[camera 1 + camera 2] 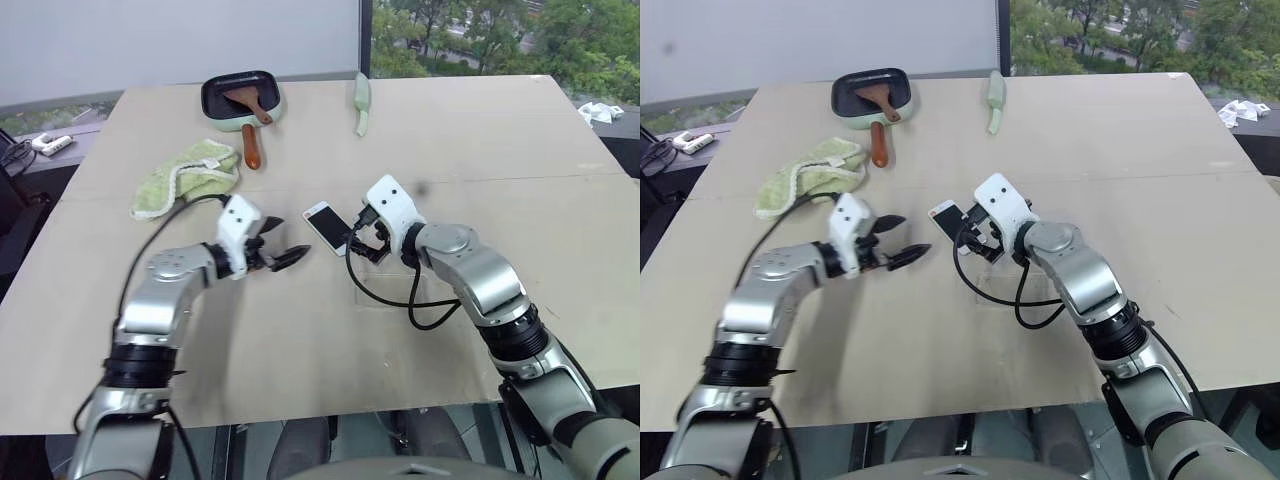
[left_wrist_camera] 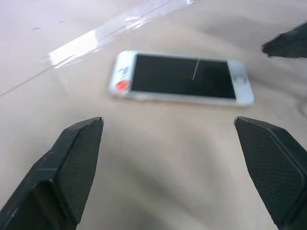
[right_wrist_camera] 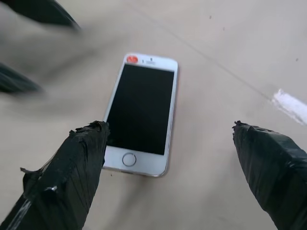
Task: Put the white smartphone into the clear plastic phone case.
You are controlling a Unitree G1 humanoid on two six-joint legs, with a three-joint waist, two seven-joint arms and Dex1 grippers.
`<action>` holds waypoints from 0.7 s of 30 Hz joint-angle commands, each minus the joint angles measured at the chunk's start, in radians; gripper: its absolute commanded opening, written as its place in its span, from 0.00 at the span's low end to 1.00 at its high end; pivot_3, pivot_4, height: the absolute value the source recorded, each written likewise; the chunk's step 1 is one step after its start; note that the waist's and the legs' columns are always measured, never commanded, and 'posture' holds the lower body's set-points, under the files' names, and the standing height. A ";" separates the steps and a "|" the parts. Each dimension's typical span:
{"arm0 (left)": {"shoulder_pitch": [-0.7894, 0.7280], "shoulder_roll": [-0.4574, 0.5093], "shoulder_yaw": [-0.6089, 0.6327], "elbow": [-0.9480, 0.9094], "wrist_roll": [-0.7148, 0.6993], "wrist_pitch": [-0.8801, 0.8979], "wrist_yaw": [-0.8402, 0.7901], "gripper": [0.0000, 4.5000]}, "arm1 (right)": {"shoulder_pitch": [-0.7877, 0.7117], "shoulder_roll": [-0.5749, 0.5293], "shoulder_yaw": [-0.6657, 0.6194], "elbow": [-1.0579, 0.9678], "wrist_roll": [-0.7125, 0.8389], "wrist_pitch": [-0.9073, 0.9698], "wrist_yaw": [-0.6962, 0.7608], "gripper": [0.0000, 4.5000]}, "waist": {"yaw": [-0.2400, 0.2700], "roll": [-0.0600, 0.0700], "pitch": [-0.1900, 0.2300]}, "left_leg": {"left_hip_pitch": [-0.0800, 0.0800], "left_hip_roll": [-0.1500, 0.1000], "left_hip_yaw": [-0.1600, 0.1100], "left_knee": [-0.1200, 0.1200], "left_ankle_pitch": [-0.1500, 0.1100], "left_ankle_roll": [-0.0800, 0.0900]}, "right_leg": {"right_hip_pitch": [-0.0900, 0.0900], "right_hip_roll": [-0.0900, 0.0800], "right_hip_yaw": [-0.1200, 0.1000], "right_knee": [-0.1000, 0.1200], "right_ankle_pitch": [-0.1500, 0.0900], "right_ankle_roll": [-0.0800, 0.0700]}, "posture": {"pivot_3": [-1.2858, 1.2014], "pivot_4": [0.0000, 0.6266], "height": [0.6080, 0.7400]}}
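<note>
The white smartphone (image 1: 326,226) lies flat and ungrasped on the desk (image 1: 500,160); the pick-up is in hand. Left claw (image 1: 283,250) at its eight o'clock and right claw (image 1: 366,240) at its four o'clock are both spread. Next, one must close across its long edges.

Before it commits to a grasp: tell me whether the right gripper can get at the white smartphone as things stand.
Probably yes. The right gripper is open right beside the white smartphone, which lies flat on the table with nothing on it. The open left gripper is close on the other side and could crowd it.

Far side of the table (image 1: 560,200) — pan (image 1: 241,98) with spatula (image 1: 247,104), green cloth (image 1: 185,176), green utensil (image 1: 362,102).
</note>
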 commanded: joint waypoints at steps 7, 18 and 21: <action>0.133 0.202 0.181 -0.182 -0.240 0.193 -0.195 1.00 | -0.019 0.125 0.074 0.082 -0.033 0.041 -0.069 0.99 | 0.002 0.000 0.000 | 0.000 0.000 -0.001 0.000 0.000 0.000 | 0.000 0.000 -0.001 0.000 0.000 0.000 | 0.52 0.24 1.00; 0.224 0.252 0.251 -0.228 -0.234 0.118 -0.215 1.00 | -0.061 0.183 0.037 0.250 -0.091 0.078 -0.159 0.99 | 0.001 0.000 0.000 | 0.001 0.000 0.000 -0.001 0.001 -0.001 | 0.000 0.000 0.000 0.000 0.000 0.000 | 0.52 0.24 1.00; 0.254 0.252 0.267 -0.237 -0.235 0.098 -0.215 1.00 | -0.072 0.203 0.008 0.285 -0.084 0.093 -0.170 0.99 | -0.003 0.000 0.000 | 0.003 0.001 0.001 -0.001 0.000 -0.001 | 0.001 0.000 0.001 0.000 0.000 -0.001 | 0.52 0.24 1.00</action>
